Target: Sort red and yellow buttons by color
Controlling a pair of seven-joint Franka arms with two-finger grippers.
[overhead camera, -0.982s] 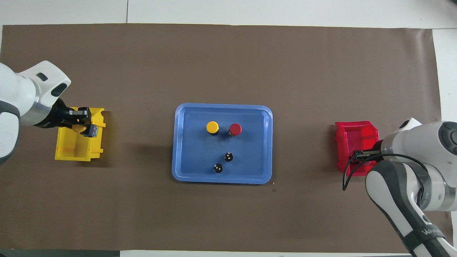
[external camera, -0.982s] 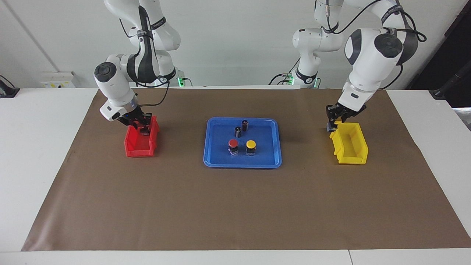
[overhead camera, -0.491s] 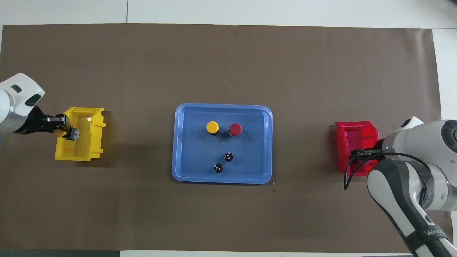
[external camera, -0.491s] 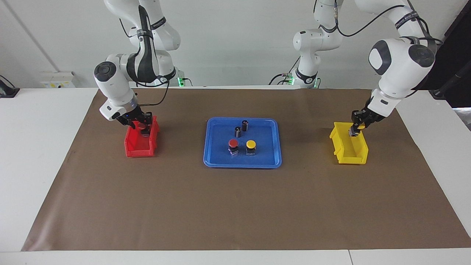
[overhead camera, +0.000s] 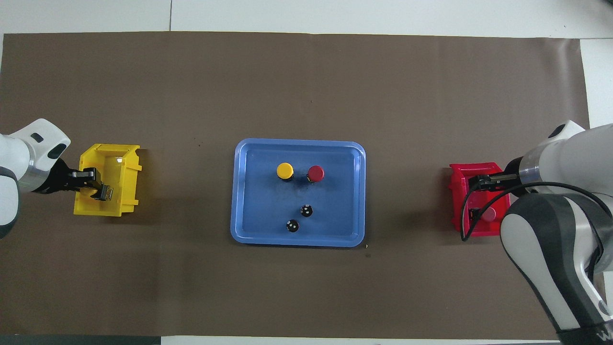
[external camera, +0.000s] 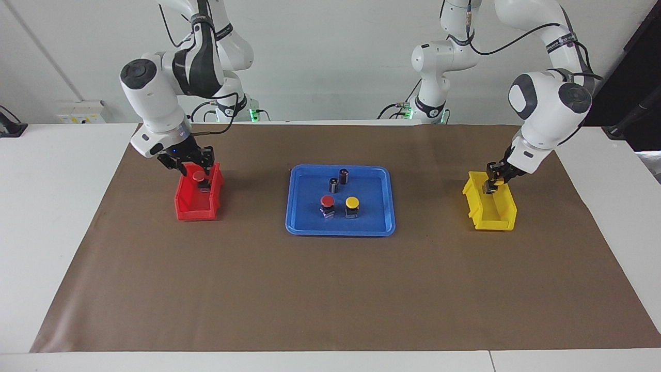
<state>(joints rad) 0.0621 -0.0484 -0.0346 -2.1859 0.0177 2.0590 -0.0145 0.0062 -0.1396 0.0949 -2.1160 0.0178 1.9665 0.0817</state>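
A red button (external camera: 327, 201) and a yellow button (external camera: 352, 202) stand side by side in the blue tray (external camera: 341, 232); both also show in the overhead view, red (overhead camera: 315, 172) and yellow (overhead camera: 285, 170). My right gripper (external camera: 190, 164) is open just above the red bin (external camera: 188, 209). A second red button (external camera: 199, 177) lies in that bin under it. My left gripper (external camera: 493, 178) is shut on a second yellow button (external camera: 497, 180) and holds it just above the yellow bin (external camera: 490, 222).
Two small dark capless cylinders (external camera: 334, 184) (external camera: 344, 175) stand in the tray, nearer to the robots than the buttons. The red bin is toward the right arm's end of the brown mat and the yellow bin (overhead camera: 127, 191) toward the left arm's end.
My right gripper has opened and risen, leaving the red button in the red bin. My left gripper has carried the yellow button from the bin's edge to just above the yellow bin.
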